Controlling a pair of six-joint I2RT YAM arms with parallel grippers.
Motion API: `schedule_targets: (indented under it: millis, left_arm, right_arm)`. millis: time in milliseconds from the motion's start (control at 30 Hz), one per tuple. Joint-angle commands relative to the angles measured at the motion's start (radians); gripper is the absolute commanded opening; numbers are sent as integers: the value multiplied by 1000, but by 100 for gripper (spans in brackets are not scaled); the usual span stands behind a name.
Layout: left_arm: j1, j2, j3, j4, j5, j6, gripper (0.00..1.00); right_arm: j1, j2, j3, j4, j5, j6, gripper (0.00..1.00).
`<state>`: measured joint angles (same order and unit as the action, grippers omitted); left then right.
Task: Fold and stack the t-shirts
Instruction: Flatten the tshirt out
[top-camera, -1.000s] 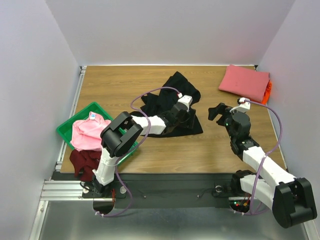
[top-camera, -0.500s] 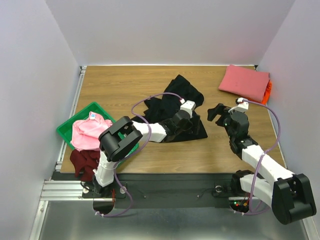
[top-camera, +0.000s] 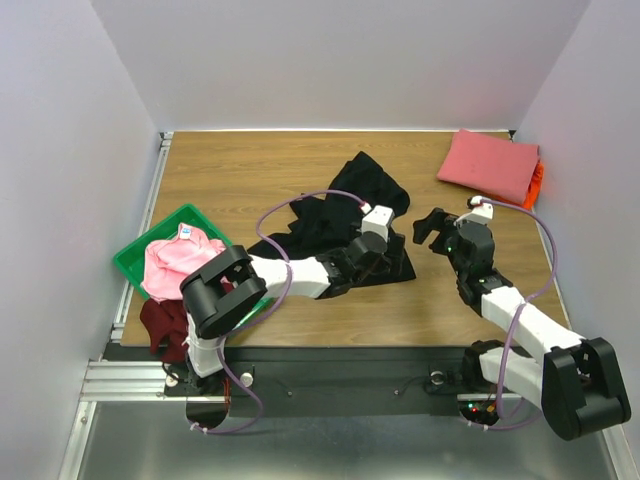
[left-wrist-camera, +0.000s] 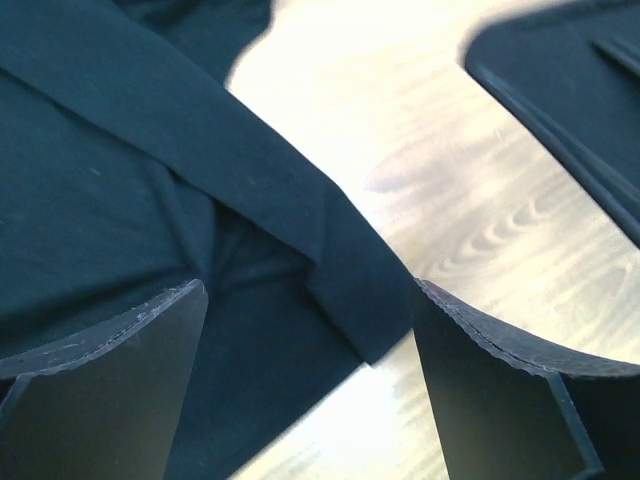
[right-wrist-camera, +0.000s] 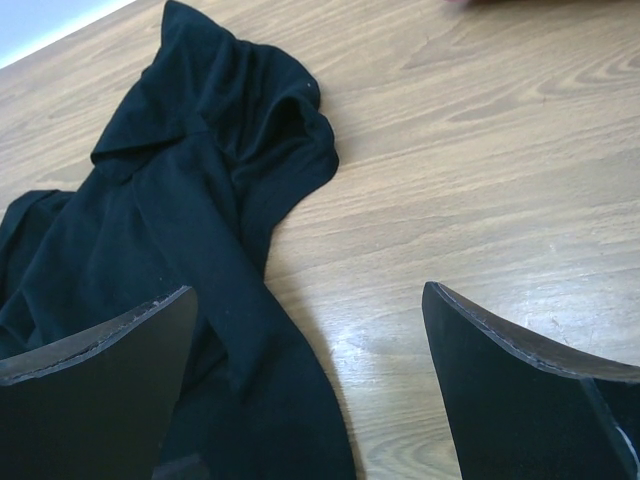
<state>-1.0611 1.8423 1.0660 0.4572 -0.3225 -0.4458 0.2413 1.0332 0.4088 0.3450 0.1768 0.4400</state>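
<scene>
On a wooden table (top-camera: 230, 165), the left gripper (left-wrist-camera: 310, 290) and right gripper (right-wrist-camera: 310, 288), both spread, hover at a crumpled black t-shirt (top-camera: 330, 215); best to pinch opposite hem corners squarely, then draw it flat.

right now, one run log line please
left claw: open at black tee edge | right claw: open, empty | coral tee: folded, far right

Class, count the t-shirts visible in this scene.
5: black t-shirt mid-table; coral-pink t-shirt folded far right, orange t-shirt peeking from under it; light pink t-shirt in the green tray; maroon t-shirt beside it. Others may be hidden.
</scene>
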Motion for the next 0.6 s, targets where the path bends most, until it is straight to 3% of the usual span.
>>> schedule_targets:
  millis: [0,233,567]
  left_arm:
    - [-45,-26,0,8,-4,-13,95]
    - [-48,77,78,3,94,1,93]
    - [-45,167,138,-14,115,-4,91]
  right_arm:
    - [-5,4,16,49,-2,-15,100]
    - [-5,-12,12,45,-8,-15,100]
    - [-5,-32,7,37,-8,-15,100]
